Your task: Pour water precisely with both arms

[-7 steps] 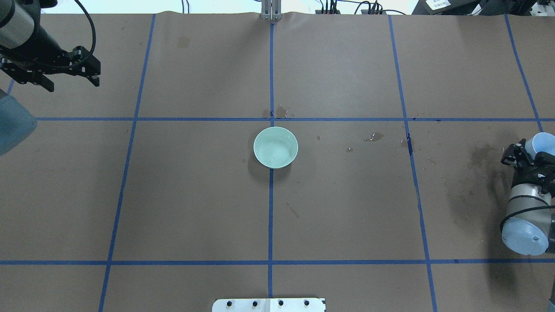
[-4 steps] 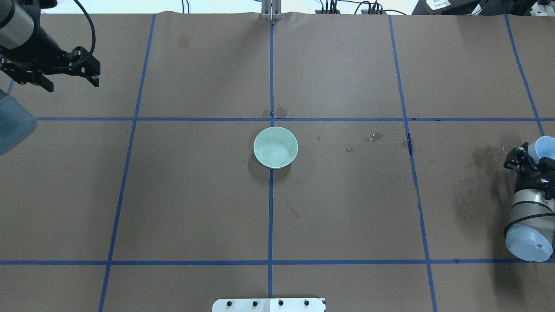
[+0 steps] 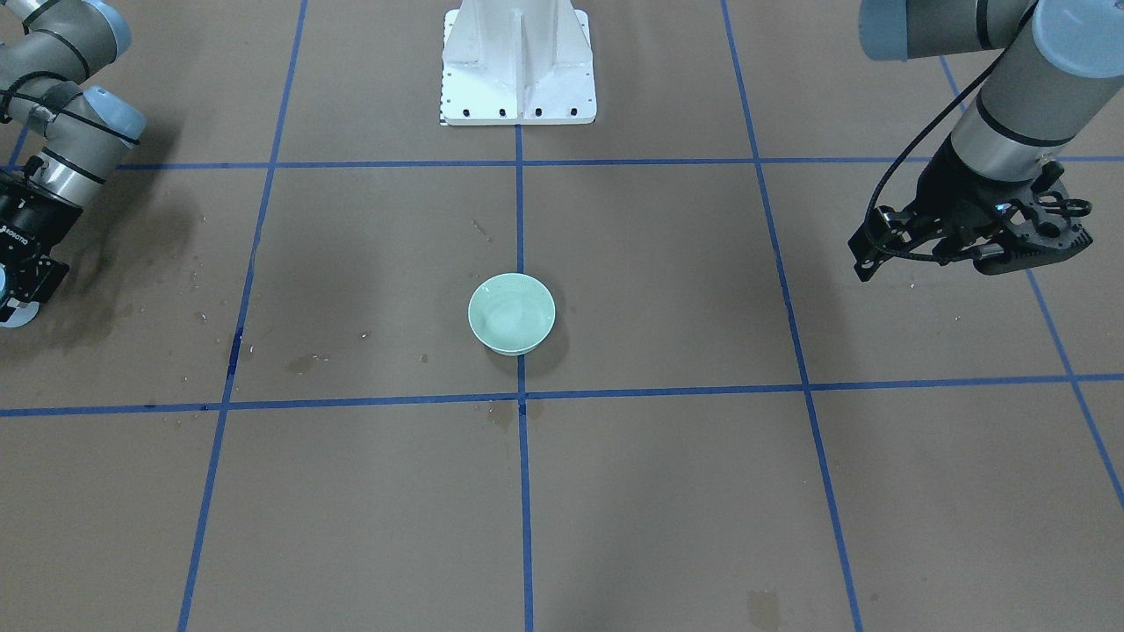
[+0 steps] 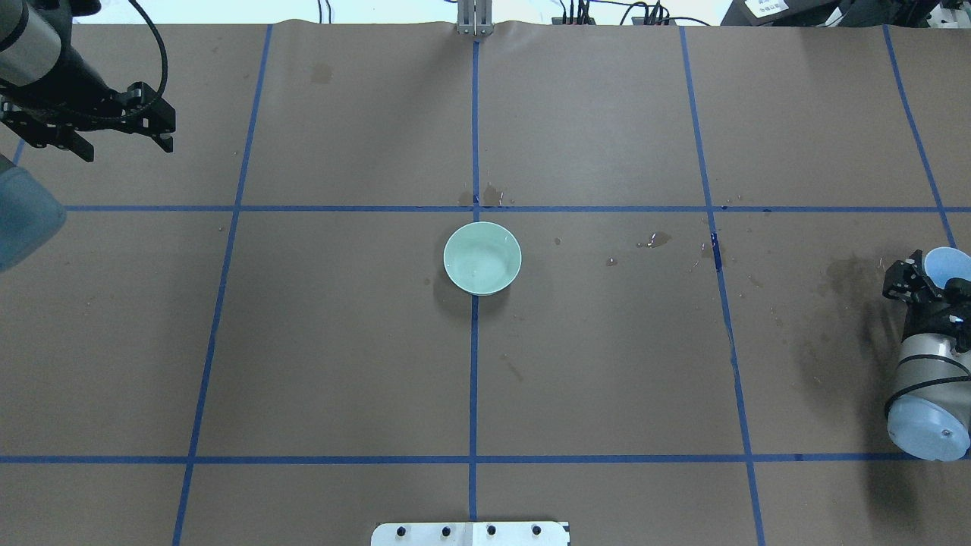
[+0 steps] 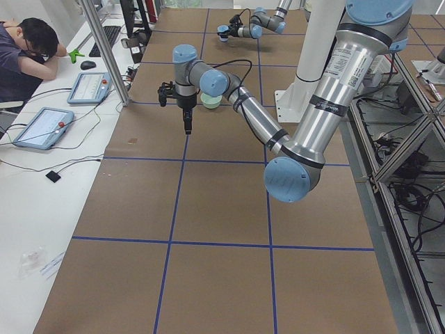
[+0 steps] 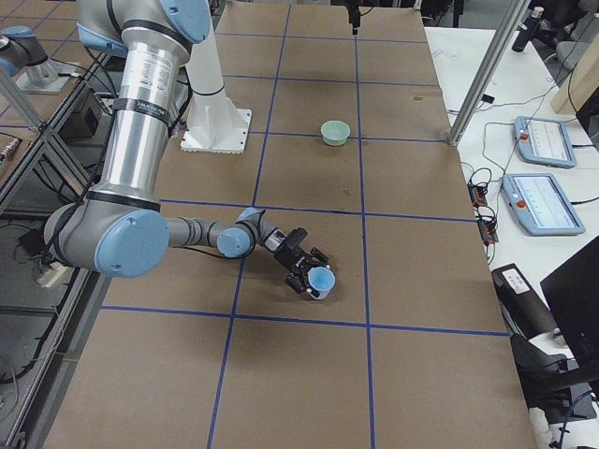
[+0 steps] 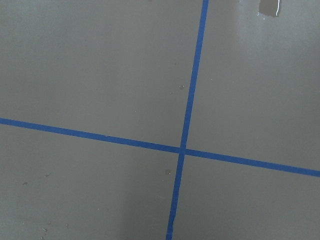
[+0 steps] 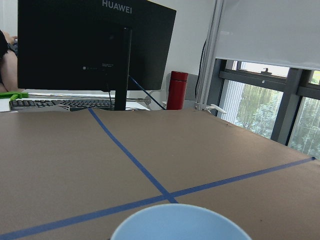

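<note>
Two arms work at opposite ends of the table (image 4: 341, 341), well apart. The right gripper (image 4: 931, 282) is low at the table's right edge, its fingers opening around a pale blue cup (image 4: 950, 264) to let it go. The cup is upright, mouth up, and its rim fills the bottom of the right wrist view. Whether its base touches the paper I cannot tell. The left gripper (image 4: 125, 142) hangs above the far left part of the table with its fingers spread wide and nothing between them. Its wrist camera looks straight down on a crossing of blue tape lines (image 7: 182, 149). A green bowl (image 4: 482, 258) stands in the middle of the table on the centre line, far from both grippers. Water (image 4: 478, 265) shows as small drops on the paper around the bowl and, perhaps, as a faint sheen inside it. Dark damp patches (image 4: 842, 273) mark the paper near the cup.
</note>
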